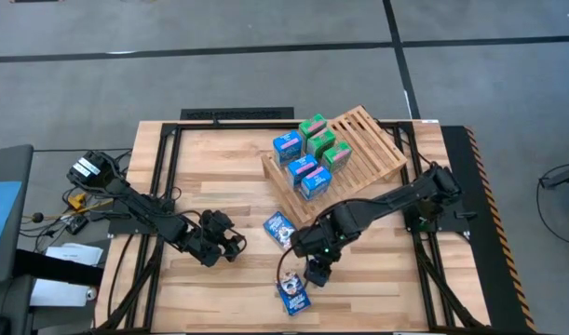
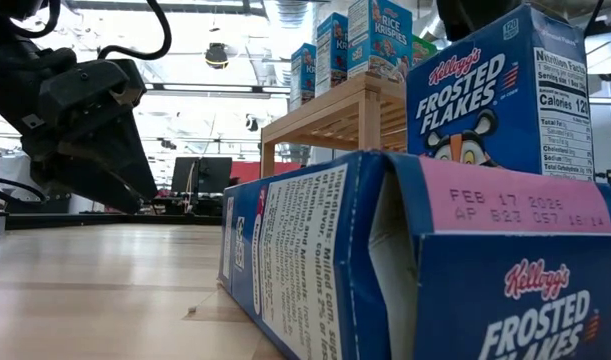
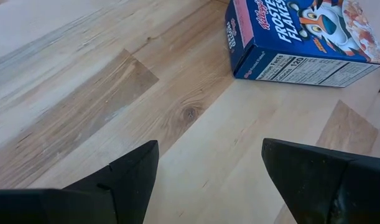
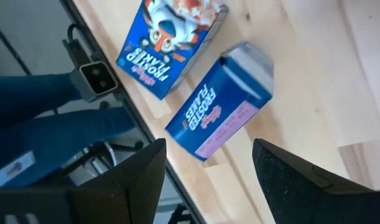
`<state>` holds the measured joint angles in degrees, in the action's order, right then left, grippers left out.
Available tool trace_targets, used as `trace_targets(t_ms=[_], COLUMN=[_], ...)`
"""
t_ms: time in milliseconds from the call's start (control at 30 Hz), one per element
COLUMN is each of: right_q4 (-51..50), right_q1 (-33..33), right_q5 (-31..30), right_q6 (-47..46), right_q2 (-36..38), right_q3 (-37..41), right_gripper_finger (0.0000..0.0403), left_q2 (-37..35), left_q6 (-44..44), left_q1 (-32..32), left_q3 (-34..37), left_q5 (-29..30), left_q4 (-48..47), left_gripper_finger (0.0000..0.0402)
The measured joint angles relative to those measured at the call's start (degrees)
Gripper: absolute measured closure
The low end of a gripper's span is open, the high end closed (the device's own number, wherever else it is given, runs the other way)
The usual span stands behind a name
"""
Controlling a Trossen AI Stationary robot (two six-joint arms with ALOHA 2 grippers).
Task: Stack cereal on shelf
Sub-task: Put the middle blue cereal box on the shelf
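We've got the right end effector (image 1: 318, 273) released above two Frosted Flakes boxes (image 4: 218, 109) on the worktop (image 1: 219, 186) (shelf (image 1: 368, 154) already carries six); lower squarely, straddle one; left end effector (image 1: 230, 244) released, waiting.

Left arm (image 1: 144, 207) reaching in from my 9 o'clock, lying low, elbow bent, wrist angling toward centre. Left gripper (image 1: 230, 246) pointing toward 3 o'clock, fingers (image 3: 130, 177) standing apart, gripping nothing. Right arm (image 1: 396, 197) stretching in from 3 o'clock, forearm running toward 7 o'clock. Right gripper (image 1: 318, 273) pointing down near front edge, fingers (image 4: 143, 171) spread, holding nothing.
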<state>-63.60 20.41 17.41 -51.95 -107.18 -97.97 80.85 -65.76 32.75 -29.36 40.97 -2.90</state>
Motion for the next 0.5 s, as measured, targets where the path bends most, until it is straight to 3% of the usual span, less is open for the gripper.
trace_targets(t_ms=[233, 500], right_q4=[0.13, -0.56], right_q1=[-0.81, 0.5], right_q5=[3.1, -7.15], right_q6=[1.83, -2.34], right_q2=[0.0, 0.0], right_q3=[0.0, 0.0], right_gripper_finger=[0.0137, 0.0137], left_q2=[0.0, -0.01], left_q6=[0.0, 0.17], left_q1=[0.0, 0.0], left_q3=[-0.01, -0.01], left_q5=[0.0, 0.28], left_q4=[0.44, 0.69], left_gripper_finger=[0.0126, 0.0124])
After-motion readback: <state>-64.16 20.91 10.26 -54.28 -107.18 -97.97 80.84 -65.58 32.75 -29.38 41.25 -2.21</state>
